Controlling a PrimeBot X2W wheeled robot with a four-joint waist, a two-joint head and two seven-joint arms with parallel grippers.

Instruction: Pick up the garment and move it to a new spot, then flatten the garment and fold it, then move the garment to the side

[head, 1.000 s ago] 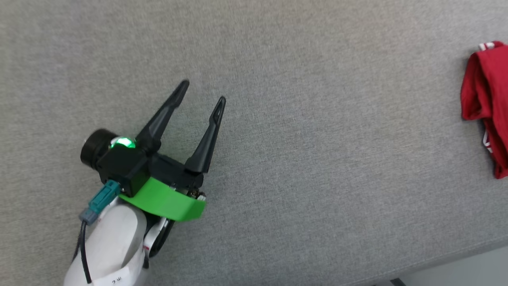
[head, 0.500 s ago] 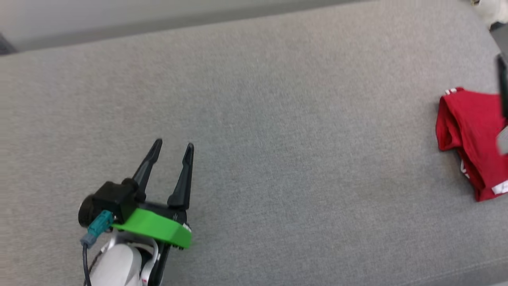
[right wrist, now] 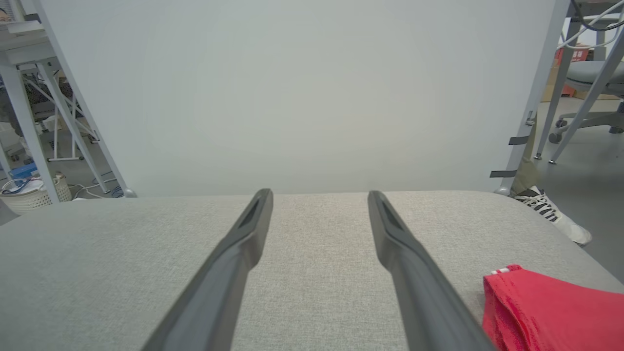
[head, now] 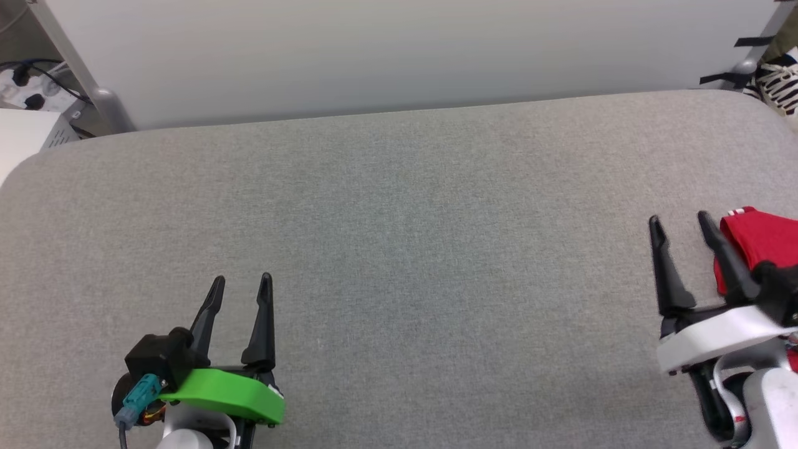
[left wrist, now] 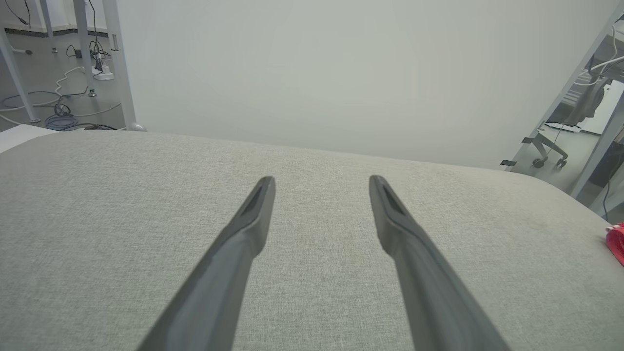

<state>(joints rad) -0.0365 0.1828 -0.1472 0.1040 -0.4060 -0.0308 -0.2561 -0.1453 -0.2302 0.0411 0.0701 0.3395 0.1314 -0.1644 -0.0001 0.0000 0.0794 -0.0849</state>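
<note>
The wide grey fabric-covered surface (head: 399, 218) carries the folded red shirt with white trim (head: 757, 240) at its right edge, just beside the right gripper (head: 678, 219). The left gripper (head: 242, 279) is well apart from it. Both jaws stand open and hold nothing.

The garment (head: 757, 240) is plain red, with a small red-and-white striped trim (right wrist: 502, 269) at one corner. The counter (head: 399, 218) is light grey woven cloth. The left pincer (head: 242, 278) has black fingers on a green bracket (head: 227, 393), with a teal plug (head: 134, 396) beside. The right pincer (head: 678, 218) has black fingers on a white bracket (head: 711, 337). The panel (head: 399, 56) behind is pale grey-white. A shoe (head: 776, 78) is white with black stripes.
</note>
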